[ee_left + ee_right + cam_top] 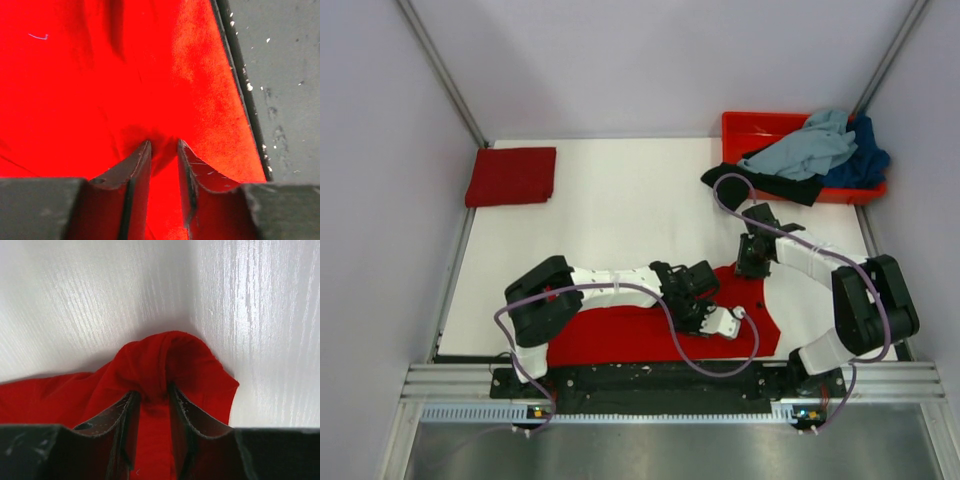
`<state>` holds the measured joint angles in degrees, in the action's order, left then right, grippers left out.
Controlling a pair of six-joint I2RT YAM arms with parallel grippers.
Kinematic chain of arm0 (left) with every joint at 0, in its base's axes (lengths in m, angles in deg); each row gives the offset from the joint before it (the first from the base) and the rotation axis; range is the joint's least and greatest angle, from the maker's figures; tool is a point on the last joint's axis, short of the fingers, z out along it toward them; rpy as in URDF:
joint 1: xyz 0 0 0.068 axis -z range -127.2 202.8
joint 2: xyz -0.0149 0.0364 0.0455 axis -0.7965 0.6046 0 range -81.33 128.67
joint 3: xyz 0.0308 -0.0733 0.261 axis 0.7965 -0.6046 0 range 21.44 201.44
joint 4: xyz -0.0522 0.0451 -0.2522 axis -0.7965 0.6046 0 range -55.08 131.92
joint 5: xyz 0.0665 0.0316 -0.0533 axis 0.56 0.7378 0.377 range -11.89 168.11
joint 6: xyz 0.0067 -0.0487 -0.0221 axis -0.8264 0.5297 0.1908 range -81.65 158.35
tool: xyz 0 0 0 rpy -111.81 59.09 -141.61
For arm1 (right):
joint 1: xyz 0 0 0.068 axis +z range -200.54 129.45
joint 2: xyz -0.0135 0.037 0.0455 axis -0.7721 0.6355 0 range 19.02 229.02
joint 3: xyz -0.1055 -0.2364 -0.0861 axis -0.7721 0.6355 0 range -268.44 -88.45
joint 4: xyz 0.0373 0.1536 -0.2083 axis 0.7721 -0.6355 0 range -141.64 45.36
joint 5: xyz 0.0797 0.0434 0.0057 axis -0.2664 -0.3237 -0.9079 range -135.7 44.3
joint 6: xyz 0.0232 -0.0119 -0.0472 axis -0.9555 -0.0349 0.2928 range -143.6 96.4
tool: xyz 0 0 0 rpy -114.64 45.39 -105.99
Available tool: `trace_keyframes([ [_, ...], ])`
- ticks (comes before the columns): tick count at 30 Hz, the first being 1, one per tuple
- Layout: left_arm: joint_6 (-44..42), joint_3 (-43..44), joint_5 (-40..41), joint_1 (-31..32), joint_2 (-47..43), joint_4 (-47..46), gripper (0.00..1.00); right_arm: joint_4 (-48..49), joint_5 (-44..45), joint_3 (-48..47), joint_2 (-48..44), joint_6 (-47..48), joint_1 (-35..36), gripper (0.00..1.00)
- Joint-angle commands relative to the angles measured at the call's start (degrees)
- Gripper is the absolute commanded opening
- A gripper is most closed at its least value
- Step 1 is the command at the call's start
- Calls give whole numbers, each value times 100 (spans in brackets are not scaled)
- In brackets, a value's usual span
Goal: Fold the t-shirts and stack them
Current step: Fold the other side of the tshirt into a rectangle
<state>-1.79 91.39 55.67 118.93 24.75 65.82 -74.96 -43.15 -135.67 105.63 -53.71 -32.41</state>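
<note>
A bright red t-shirt point(620, 335) lies spread at the near edge of the table. My left gripper point(705, 318) is closing on a pinch of its cloth point(165, 150) near the near edge. My right gripper point(752, 262) is part open around a bunched fold of the same shirt point(155, 365) at its far right corner, on the white table. A darker red t-shirt point(511, 176) lies folded at the far left. Grey-blue point(810, 145), black point(770, 183) and dark blue point(865, 160) t-shirts are heaped in and over the tray.
A red-orange plastic tray point(750, 128) stands at the far right corner. A black strip and grey metal rail point(280, 100) run along the table's near edge beside the shirt. White walls close in the table point(640, 210) on three sides.
</note>
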Motion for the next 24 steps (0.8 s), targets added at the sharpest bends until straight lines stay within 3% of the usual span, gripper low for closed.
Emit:
trace_keyframes([
  [1, -29, -34, 204, 14, 71, -102, 22, 273, 290, 117, 31, -48, -160, 28],
  [5, -116, 18, 100, 14, 35, 302, 0, 352, 343, 108, 172, 40, -319, 27],
  [16, -987, -35, -252, -38, 0, 1453, 0, 291, 677, -604, 647, 444, -354, 27],
  [17, -1030, 27, -270, -47, -9, 1576, 2, 273, 677, -630, 647, 497, -354, 27],
  [21, -926, 483, -331, -65, -149, 1805, 34, 98, 572, -806, 542, 725, -363, 30],
  [24, -663, 1088, -305, -179, -254, 2042, 38, -165, 694, -894, 103, 778, -345, 31],
])
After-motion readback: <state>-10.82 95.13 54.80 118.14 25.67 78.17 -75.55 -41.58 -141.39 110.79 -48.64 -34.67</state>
